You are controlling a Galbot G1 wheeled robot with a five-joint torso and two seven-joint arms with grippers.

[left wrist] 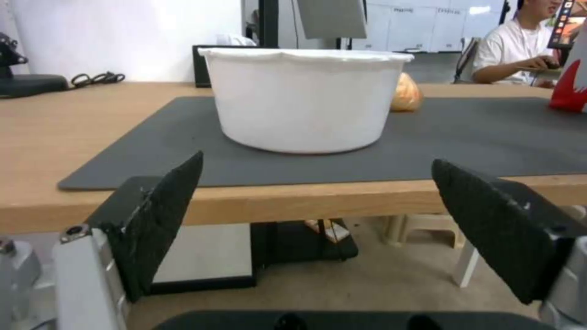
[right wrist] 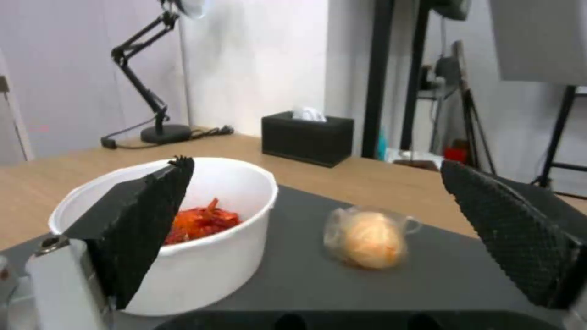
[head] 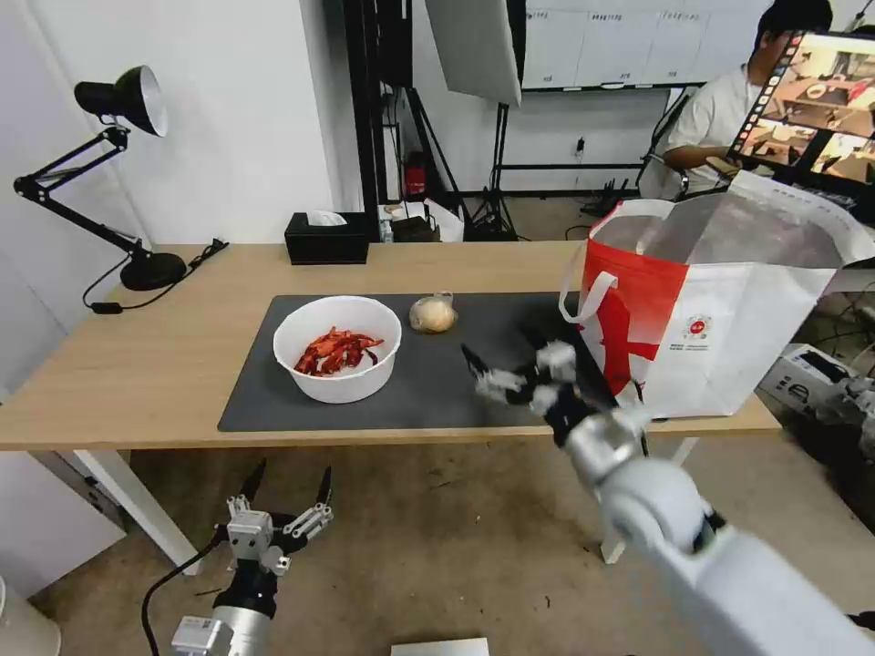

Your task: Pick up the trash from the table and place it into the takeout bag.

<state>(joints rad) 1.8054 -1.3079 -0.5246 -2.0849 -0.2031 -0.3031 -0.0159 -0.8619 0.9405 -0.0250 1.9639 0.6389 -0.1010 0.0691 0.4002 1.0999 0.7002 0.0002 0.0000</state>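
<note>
Right gripper [head: 499, 351] is out over the dark grey mat [head: 428, 392], jaws spread wide and holding nothing, just right of the white bowl [head: 337, 348] of red scraps. The small clear bag with the beige lump [head: 432, 314] lies on the mat behind that gripper, right of the bowl and apart from it. The takeout bag [head: 729, 301] stands upright at the mat's right end, mouth open. Left gripper [head: 287, 483] is held level before the near table [head: 137, 364] edge, in front of the bowl, jaws wide and empty.
</note>
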